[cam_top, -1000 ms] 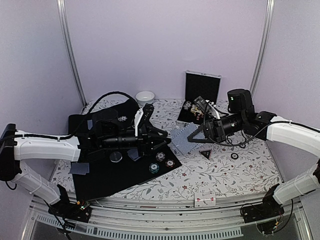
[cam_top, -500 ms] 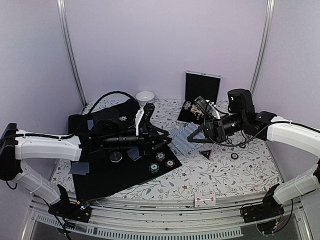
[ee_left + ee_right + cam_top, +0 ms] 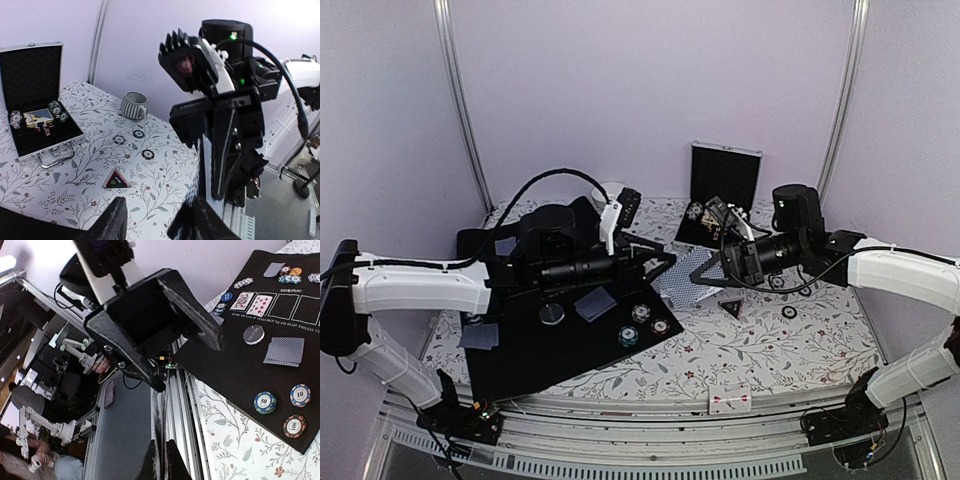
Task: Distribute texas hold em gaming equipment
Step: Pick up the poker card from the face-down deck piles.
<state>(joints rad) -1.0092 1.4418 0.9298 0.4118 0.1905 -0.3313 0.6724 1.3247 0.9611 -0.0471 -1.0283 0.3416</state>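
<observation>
My right gripper [image 3: 705, 274] is shut on a stack of playing cards [image 3: 682, 285] with blue-grey backs, held above the table's middle. The stack shows edge-on in the left wrist view [image 3: 198, 165] and in the right wrist view [image 3: 161, 432]. My left gripper [image 3: 665, 268] is part open, its jaws facing the stack, close to it but not closed on it. On the black mat [image 3: 520, 350] lie a grey button [image 3: 552, 314], a face-down card [image 3: 595, 303] and three poker chips [image 3: 640, 314]. The black-red triangular marker [image 3: 731, 307] lies on the cloth.
A silver-edged black case [image 3: 725, 180] stands open at the back with chips in it. A small white bowl [image 3: 608, 190] sits behind my left arm. Loose chips [image 3: 147, 154] and a striped cup [image 3: 134, 105] are at the right. Two face-up cards [image 3: 730, 402] lie at the near edge.
My left gripper has risen a little and shifted slightly beside the stack held by my right gripper. The right gripper has hardly moved.
</observation>
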